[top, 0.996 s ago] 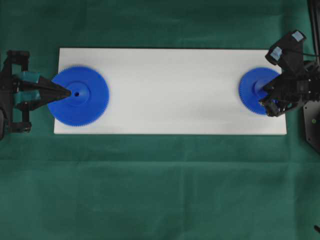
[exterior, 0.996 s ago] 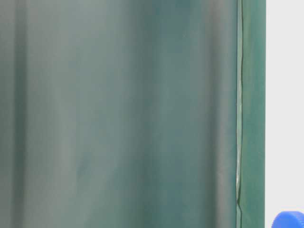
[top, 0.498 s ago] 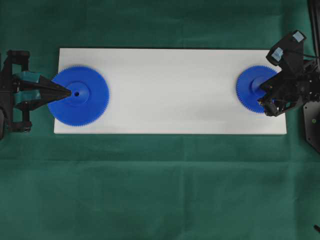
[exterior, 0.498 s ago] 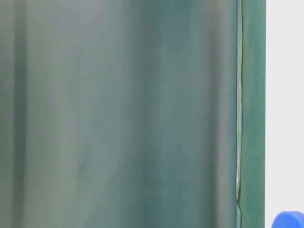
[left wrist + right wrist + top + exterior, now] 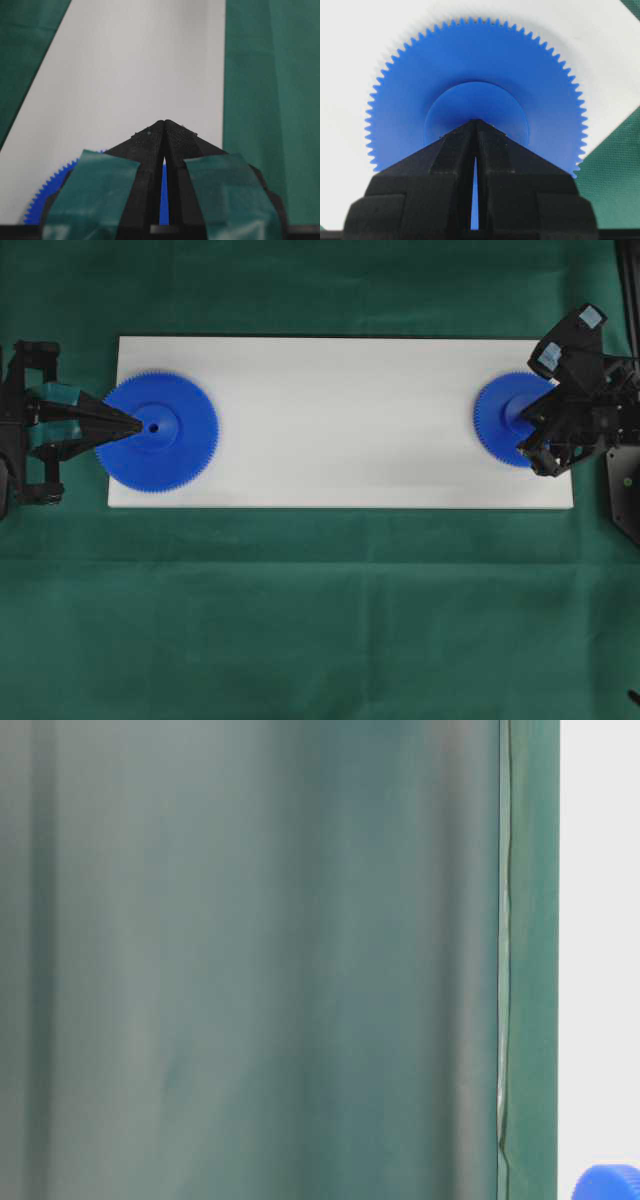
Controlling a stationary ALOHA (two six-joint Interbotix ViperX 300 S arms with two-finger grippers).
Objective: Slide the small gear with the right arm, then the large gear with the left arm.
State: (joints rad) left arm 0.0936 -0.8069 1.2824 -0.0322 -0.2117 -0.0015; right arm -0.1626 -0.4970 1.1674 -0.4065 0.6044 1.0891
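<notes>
The large gear [image 5: 157, 432] lies flat at the left end of a white board [image 5: 340, 420]. The pointed tip of my left gripper [image 5: 136, 425], which has teal parts, rests over the gear's flat hub just left of the centre hole. In the left wrist view, the left gripper [image 5: 164, 121] is shut and the large gear's teeth [image 5: 47, 192] peek out beneath it. The small gear [image 5: 510, 420] lies at the board's right end. My right gripper [image 5: 528, 436] covers its right side. In the right wrist view, the right gripper [image 5: 477, 120] is shut, with its tip at the small gear's [image 5: 470, 55] raised hub.
Green cloth [image 5: 320, 620] surrounds the board on all sides. The long white stretch between the two gears is bare. The board's right edge [image 5: 572, 440] lies close behind the small gear. A blue toothed rim [image 5: 608, 1182] peeks in at table level.
The small gear slid a little to the left along the board with the right gripper behind it, then nearly stopped. The left gripper and large gear stayed still.
</notes>
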